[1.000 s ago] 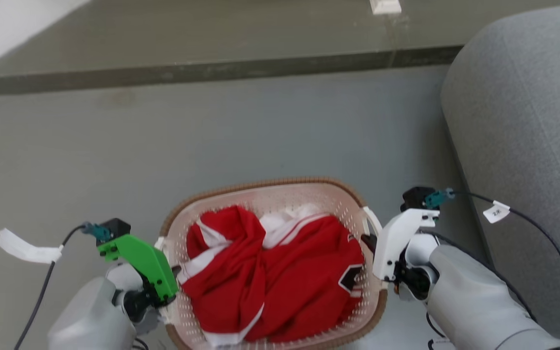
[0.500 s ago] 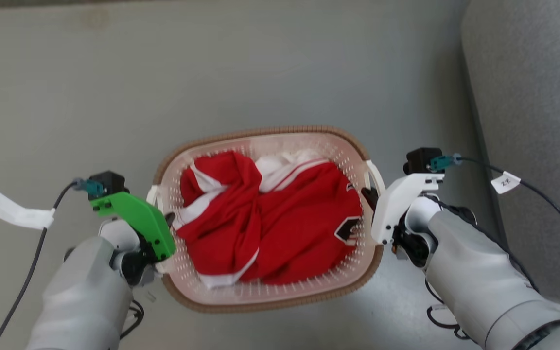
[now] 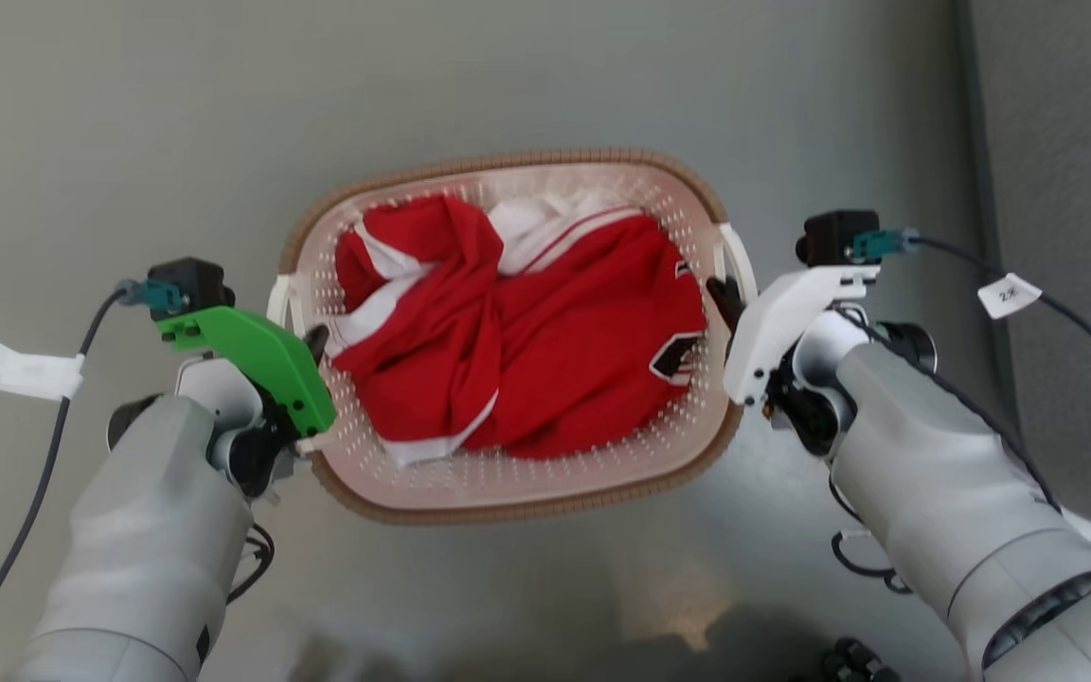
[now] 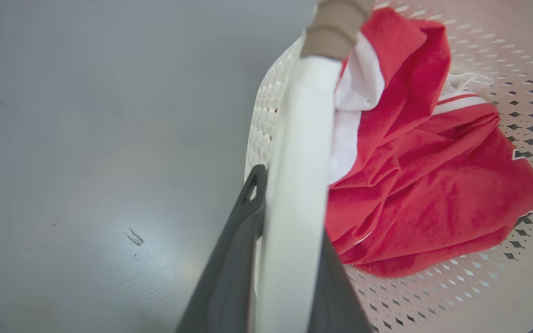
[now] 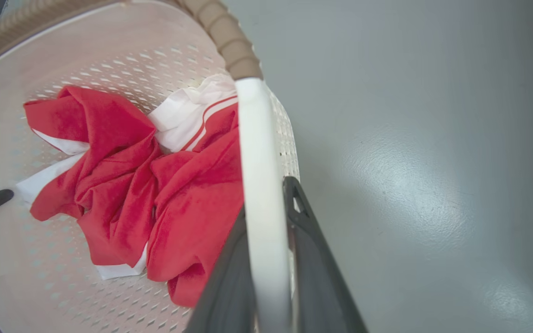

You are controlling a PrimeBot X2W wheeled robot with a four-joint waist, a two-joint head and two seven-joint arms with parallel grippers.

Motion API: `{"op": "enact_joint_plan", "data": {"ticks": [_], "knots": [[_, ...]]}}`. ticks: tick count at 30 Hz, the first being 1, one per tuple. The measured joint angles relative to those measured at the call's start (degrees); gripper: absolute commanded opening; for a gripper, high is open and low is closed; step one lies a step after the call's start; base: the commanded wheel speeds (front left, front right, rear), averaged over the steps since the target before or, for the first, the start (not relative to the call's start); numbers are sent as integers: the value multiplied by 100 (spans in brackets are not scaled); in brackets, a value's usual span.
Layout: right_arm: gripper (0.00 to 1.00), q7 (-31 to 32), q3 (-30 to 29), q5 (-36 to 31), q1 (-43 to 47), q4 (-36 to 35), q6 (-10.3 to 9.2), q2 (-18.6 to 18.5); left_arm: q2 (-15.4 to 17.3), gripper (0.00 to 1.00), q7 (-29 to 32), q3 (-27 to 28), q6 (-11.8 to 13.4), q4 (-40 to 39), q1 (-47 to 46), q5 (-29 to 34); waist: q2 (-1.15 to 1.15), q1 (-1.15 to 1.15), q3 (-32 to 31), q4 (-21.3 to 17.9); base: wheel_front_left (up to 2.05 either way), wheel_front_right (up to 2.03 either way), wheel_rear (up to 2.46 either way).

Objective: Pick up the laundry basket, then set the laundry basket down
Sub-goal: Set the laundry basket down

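The laundry basket [image 3: 508,159] is an oval cream perforated tub with a brown woven-look rim, in the middle of the head view on or just above the grey floor; I cannot tell which. Red-and-white clothing [image 3: 527,332] lies crumpled inside. My left gripper [image 3: 316,343], under its green mount, is shut on the basket's white left handle [image 4: 303,138]. My right gripper [image 3: 721,292], under its white mount, is shut on the white right handle [image 5: 255,138]. Each wrist view shows two dark fingers [image 4: 248,203] [image 5: 299,203] pressed on either side of the handle bar.
A grey upholstered sofa [image 3: 1076,189] runs along the right side, close to my right forearm. Smooth grey floor [image 3: 129,114] surrounds the basket. Black cables with white tags [image 3: 1008,296] trail from both wrists. A small dark object [image 3: 849,658] sits at the bottom edge.
The head camera has tilted down: the ledge at the top has left the view and basket and arms sit higher in it. Both grippers stay shut on the handles.
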Motion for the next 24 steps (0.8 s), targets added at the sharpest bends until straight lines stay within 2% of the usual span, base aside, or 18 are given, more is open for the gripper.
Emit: {"op": "enact_joint_plan", "data": {"ticks": [12,24], "knots": [[0,-146,-12,-1,-229,113,1,-3,-24,0,-336,-126,0,14,-137,13,0,0,753,51,0,0,0],[0,-212,-9,-1,-326,260,15,1,-77,0,-500,-169,0,92,-194,12,0,0,1070,77,0,0,0]]}}
